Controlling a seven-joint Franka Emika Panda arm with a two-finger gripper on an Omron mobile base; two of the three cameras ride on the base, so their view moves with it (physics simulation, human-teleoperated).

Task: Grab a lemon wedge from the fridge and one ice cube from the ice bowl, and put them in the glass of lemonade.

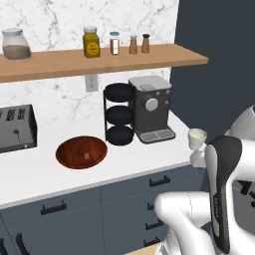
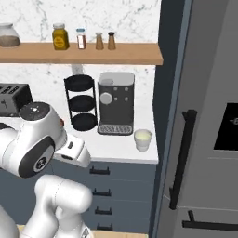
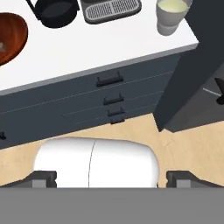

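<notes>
The fridge (image 2: 209, 93) stands at the right with its doors shut, so the lemon wedge is hidden. On the white counter (image 1: 149, 154), near its right end, sits the glass of lemonade (image 1: 196, 138), also seen as the glass (image 2: 142, 139) and the cup (image 3: 171, 15). Further left lies the ice bowl (image 1: 81, 152), with a small pale ice cube (image 1: 87, 156) in it; the bowl (image 3: 8, 37) is cut by the hand view's left edge. My gripper (image 3: 116, 179) is open and empty. It hangs well in front of the counter, above the wooden floor, pointing down at the drawers.
A black three-tier rack (image 1: 119, 114) and a coffee machine (image 1: 152, 107) stand at the back of the counter, a toaster (image 1: 16, 128) at the left. A wooden shelf (image 1: 99, 60) with jars hangs above. Dark drawers (image 3: 109, 94) run under the counter.
</notes>
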